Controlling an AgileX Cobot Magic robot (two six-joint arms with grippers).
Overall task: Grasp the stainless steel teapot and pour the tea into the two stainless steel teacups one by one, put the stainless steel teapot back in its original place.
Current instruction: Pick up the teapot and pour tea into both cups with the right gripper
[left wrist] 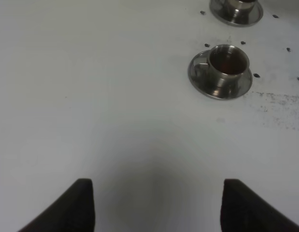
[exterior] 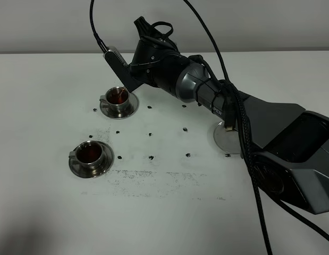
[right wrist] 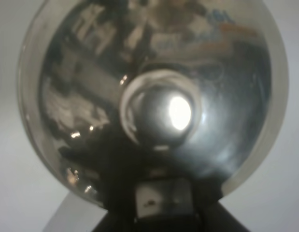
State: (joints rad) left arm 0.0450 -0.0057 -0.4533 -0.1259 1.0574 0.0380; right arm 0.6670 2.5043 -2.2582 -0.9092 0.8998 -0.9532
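Note:
The stainless steel teapot (right wrist: 154,96) fills the right wrist view, with its domed lid and round knob facing the camera. In the high view my right arm covers it. My right gripper (exterior: 133,74) reaches across to the left and holds the pot tilted over the far teacup (exterior: 119,98), where a thin reddish streak meets the tea. The near teacup (exterior: 91,154) on its saucer also holds reddish-brown tea. The round steel disc (exterior: 228,139) lies bare under the right arm. My left gripper (left wrist: 156,208) is open and empty above bare table, well short of the near teacup (left wrist: 229,63).
Small dark specks (exterior: 151,156) dot the white table (exterior: 42,212) around the cups, and a smudged grey patch (exterior: 148,180) lies in front of them. Black cables (exterior: 249,159) hang along the right arm. The far cup's saucer (left wrist: 236,12) shows at the edge of the left wrist view.

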